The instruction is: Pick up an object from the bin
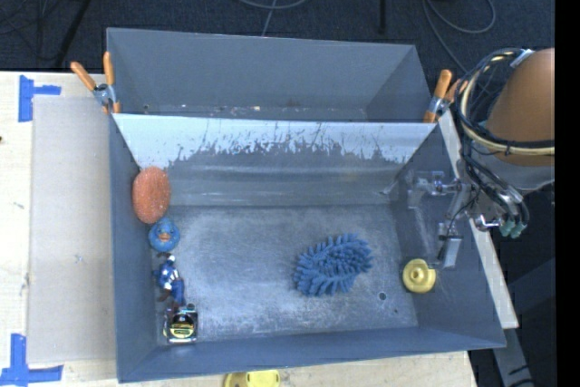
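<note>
Reaching in over the bin's (272, 95) right wall, the arm (530, 104) angles its wrist down toward the floor. Down the left wall run an orange ball (151, 193), a blue toy (163, 237) and a tape measure (180, 324). A blue fuzzy mitt (333, 265) lies right of centre, with bare floor around it. The gripper (446, 249) hangs just above and right of 1 yellow round piece (418, 275) at lower right; released or clenched, I cannot tell.

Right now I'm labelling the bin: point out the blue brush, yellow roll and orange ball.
blue brush (333, 266): camera view, middle of its bristles.
yellow roll (418, 275): camera view, its centre.
orange ball (151, 195): camera view, its middle.
</note>
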You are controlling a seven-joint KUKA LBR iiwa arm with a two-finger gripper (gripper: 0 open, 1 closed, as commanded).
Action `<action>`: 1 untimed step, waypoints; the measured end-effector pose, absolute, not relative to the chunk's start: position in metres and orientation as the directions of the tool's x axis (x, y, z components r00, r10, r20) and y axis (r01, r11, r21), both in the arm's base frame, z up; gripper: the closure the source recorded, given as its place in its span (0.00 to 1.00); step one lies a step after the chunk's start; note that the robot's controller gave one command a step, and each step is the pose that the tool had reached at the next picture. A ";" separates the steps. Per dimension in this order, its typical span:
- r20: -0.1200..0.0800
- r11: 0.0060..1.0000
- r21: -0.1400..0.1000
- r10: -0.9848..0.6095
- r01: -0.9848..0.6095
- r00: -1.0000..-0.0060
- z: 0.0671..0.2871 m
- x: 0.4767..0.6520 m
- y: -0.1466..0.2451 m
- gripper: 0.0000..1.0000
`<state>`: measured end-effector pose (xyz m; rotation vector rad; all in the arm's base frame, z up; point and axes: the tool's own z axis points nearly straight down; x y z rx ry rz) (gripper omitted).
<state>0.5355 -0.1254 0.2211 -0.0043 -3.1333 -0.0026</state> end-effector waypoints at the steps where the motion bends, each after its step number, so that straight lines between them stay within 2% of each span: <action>1: 0.001 1.000 0.000 -0.001 -0.001 -1.000 0.225 0.537 -0.125 0.00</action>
